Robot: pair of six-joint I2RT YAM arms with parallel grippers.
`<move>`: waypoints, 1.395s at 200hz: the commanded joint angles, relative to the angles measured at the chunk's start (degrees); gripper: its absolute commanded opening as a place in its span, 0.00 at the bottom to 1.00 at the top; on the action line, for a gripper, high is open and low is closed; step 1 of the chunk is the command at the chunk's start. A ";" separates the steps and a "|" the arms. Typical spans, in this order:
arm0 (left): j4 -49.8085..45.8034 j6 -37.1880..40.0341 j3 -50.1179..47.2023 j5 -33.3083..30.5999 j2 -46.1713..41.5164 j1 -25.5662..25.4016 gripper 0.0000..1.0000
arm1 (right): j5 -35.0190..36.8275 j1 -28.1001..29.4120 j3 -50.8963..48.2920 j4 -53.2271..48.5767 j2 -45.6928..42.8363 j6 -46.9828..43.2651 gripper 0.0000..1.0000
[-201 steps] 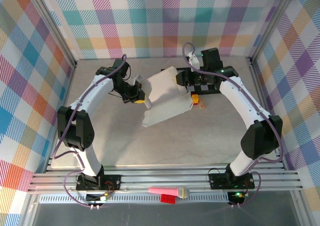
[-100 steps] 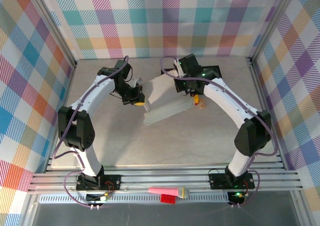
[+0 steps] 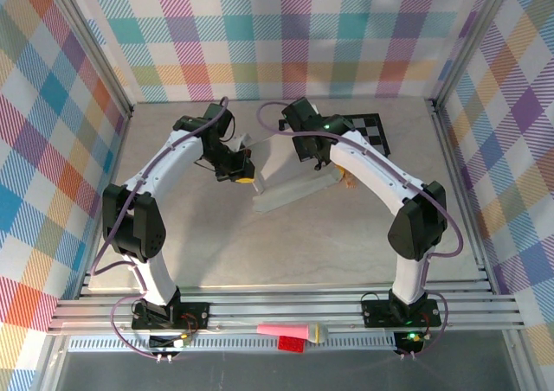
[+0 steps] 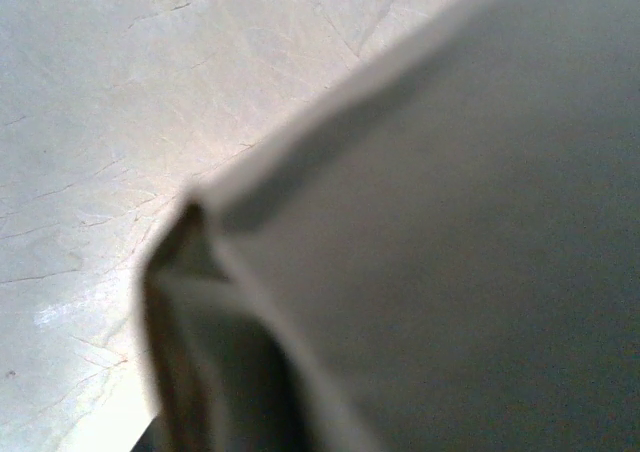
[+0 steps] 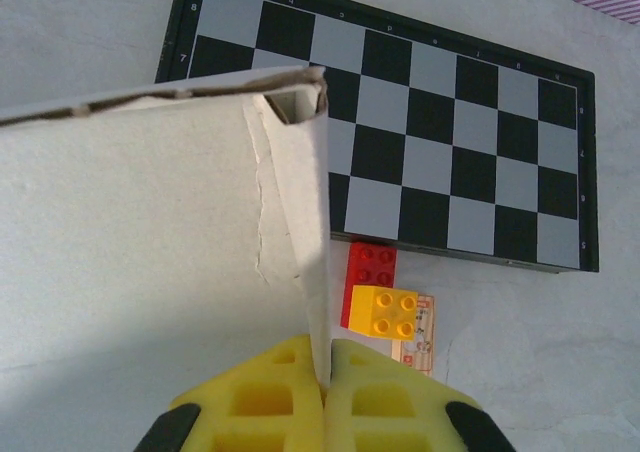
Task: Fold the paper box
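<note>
Bright, even light with soft shadows; the box is dim and blurred in the left wrist view, sharp in the right.

The right hand has swung left off the right part of the checkerboard — now uncovered — and pinched shut on a flap of the paper box, which has folded up narrower.
</note>
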 commanded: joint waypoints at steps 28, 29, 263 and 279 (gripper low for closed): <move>1.54 0.56 2.74 2.35 -1.64 -1.12 0.00 | -1.66 0.48 2.21 -3.04 2.77 0.49 0.12; 1.51 0.59 2.71 2.35 -1.67 -1.08 0.00 | -1.63 0.44 2.22 -3.02 2.77 0.50 0.13; 6.74 -4.27 -0.46 0.68 -1.71 -1.57 0.00 | 15.35 7.06 18.07 -24.14 13.26 21.60 0.00; 9.36 -5.75 -3.24 -1.43 -2.42 -1.65 0.00 | 12.47 7.25 9.08 -18.66 8.27 24.13 0.00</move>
